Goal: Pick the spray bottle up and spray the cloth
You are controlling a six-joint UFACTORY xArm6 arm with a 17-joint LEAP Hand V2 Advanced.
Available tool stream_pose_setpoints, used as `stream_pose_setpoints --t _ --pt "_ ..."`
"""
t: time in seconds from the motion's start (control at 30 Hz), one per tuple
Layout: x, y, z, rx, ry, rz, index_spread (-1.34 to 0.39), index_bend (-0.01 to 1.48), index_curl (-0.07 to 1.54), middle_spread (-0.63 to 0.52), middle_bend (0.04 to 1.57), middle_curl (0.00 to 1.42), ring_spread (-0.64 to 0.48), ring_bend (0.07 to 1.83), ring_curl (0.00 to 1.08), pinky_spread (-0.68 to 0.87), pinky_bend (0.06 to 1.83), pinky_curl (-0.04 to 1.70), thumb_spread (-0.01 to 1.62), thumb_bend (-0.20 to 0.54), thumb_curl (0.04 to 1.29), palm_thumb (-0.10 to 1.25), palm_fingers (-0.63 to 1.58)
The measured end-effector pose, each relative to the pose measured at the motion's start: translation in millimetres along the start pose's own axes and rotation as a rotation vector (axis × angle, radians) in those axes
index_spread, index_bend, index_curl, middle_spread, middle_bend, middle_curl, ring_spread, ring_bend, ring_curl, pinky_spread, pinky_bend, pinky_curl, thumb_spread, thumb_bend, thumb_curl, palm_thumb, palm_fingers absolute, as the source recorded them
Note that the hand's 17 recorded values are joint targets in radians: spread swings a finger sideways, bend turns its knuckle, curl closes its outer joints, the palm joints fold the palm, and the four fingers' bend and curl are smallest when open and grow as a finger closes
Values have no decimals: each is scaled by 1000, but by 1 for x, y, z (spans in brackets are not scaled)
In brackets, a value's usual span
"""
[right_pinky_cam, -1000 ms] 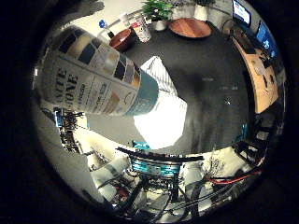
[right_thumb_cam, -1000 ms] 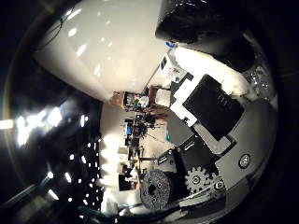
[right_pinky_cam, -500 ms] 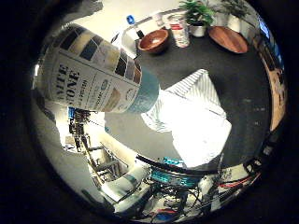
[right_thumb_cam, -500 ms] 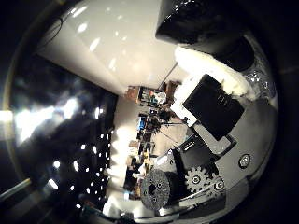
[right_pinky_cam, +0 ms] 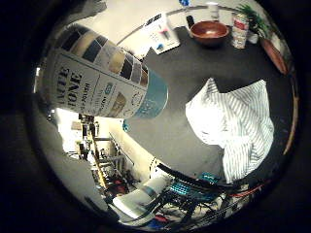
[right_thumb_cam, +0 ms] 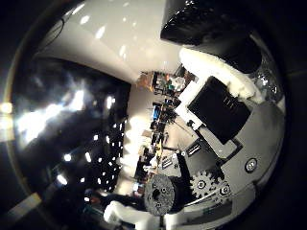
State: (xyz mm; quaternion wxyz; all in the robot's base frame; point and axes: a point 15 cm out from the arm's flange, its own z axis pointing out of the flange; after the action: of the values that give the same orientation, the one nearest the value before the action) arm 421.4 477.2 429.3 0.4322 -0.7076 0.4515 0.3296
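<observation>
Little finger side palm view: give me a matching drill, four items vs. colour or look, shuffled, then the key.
Items:
1. spray bottle
2. cloth
3. bowl
4. table top

Looks:
A. reddish brown, round
B. white with thin stripes, crumpled
C. dark, flat
D. label of coloured squares, teal band at its end

Pairs: 1-D, 2-B, 3-A, 4-C

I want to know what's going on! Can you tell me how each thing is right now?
spray bottle: lifted above the table, close to the palm.
striped cloth: crumpled, lying on the dark table.
brown bowl: upright at the table's far edge.
can: standing upright beside the bowl.
hand: holding the bottle.
</observation>
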Motion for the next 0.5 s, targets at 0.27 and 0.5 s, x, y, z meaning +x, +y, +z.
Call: stream_pose_setpoints --t 0.27,0.5 --pt "4 30 54 -67 -78 2 -622 255 665 -427 614 546 -500 975 317 -241 860 -13 976 -14 454 1137 1080" --pt "37 57 87 -100 -110 -14 -625 255 667 -431 612 549 -506 970 318 -222 818 -14 988 -14 452 1134 1070"
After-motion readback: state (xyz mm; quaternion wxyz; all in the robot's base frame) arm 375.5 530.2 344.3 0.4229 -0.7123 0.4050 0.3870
